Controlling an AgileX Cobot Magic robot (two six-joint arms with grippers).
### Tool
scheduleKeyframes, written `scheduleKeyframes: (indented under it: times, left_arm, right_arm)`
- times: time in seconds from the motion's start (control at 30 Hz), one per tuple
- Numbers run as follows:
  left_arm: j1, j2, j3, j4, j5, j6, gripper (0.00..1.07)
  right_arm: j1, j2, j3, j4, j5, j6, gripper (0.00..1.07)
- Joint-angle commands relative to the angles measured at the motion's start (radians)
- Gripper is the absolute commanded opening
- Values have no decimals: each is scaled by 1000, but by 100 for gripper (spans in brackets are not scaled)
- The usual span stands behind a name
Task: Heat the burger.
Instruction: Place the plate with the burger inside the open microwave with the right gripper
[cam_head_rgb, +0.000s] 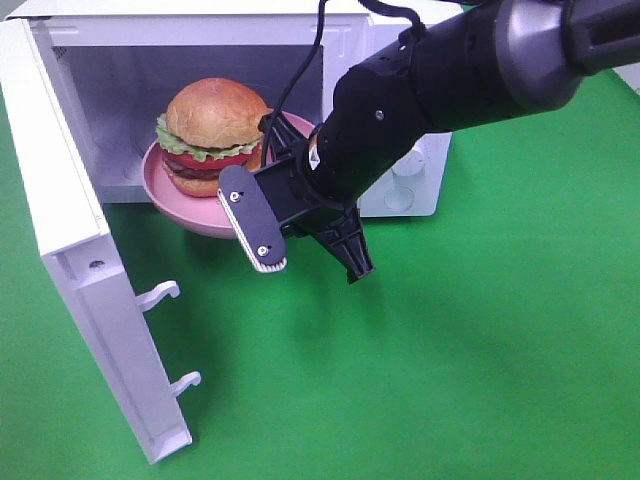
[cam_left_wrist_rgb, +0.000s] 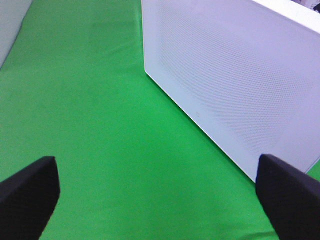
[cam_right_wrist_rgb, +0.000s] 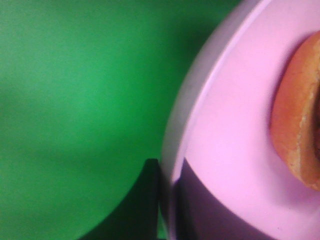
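The plate (cam_right_wrist_rgb: 235, 100) under the burger (cam_right_wrist_rgb: 295, 130) is being pinched at its rim between the right gripper (cam_right_wrist_rgb: 170, 172) jaws, best kept level; the left gripper (cam_left_wrist_rgb: 159, 200) jaws are being held apart.

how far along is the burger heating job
Done: the microwave door stands open and the burger sits on the pink plate. In hand: the jaws of the right arm are shut on the plate's rim, with the plate partway into the microwave, its front edge outside. Left: slide it fully in, let go, close the door and start heating.
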Motion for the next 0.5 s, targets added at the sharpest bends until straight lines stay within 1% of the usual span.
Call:
scheduleKeyframes:
  times: [0.03, 0.07, 0.23, 0.3, 0.4, 0.43, 0.47, 0.5]
  left_arm:
    - [0, -16, 3, -1, -12, -3, 100]
    - [0, -16, 3, -1, -12, -3, 100]
    - [0, -16, 3, -1, -12, -3, 100]
    - [0, -16, 3, -1, -12, -3, 100]
    - [0, -16, 3, -1, -12, -3, 100]
    - [0, -16, 3, -1, -12, -3, 100]
    - [0, -16, 3, -1, -12, -3, 100]
    - [0, -16, 3, -1, -12, -3, 100]
  right_arm:
    - [4, 20, -70, -6, -39, 27, 0]
    - [2, 31, -90, -6, -39, 43, 0]
    - [2, 48, -122, -6, -34, 62, 0]
    - [2, 76, -171, -8, -8, 99, 0]
    - [2, 94, -202, -11, 14, 107, 0]
    - [2, 115, -241, -14, 45, 120, 0]
    - [2, 115, -241, -14, 45, 120, 0]
    - [2, 133, -276, -14, 63, 128, 0]
